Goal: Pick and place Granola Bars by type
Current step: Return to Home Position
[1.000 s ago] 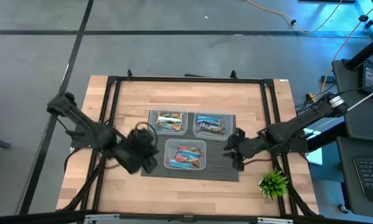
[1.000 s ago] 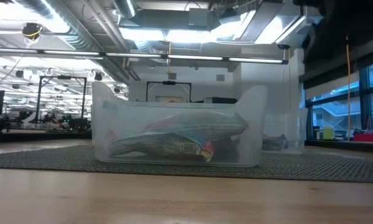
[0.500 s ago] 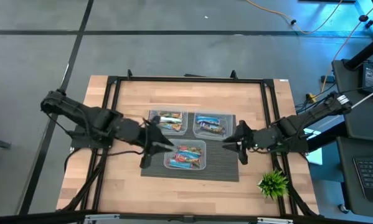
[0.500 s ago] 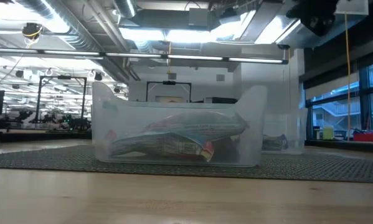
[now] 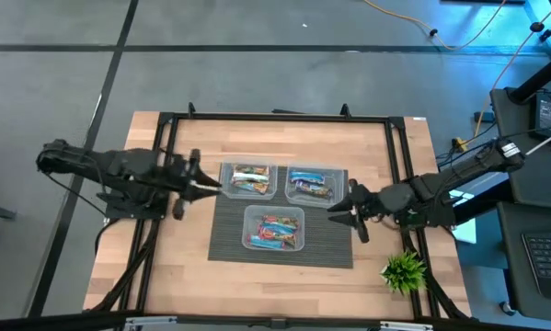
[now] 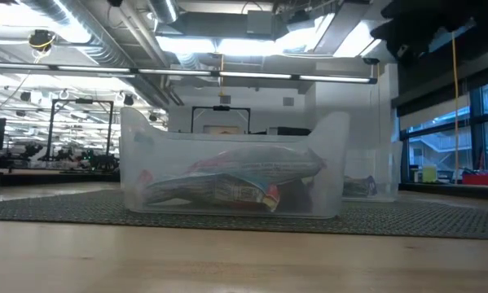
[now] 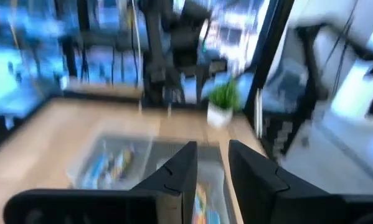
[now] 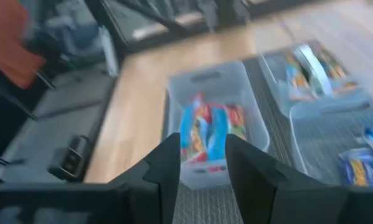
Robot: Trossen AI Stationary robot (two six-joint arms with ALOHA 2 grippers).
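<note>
Both arms have drawn back from the tubs. The left tool (image 7: pixel 212 155) now hangs over the pale wooden tabletop (image 5: pixel 183 267), just left of the dark ribbed placemat (image 5: pixel 330 248), and the right tool (image 8: pixel 202 142) sits at the mat's right edge. Each tool's fingers stand slightly parted and hold nothing. Small foil-wrapped granola bars (image 5: pixel 275 231) lie sorted inside three clear rectangular plastic tubs (image 5: pixel 246 225) on the mat. These bars look light, with crinkly, slippery wrappers over a crushable core. A gentle pinch across the narrow middle would likely suit them best.
</note>
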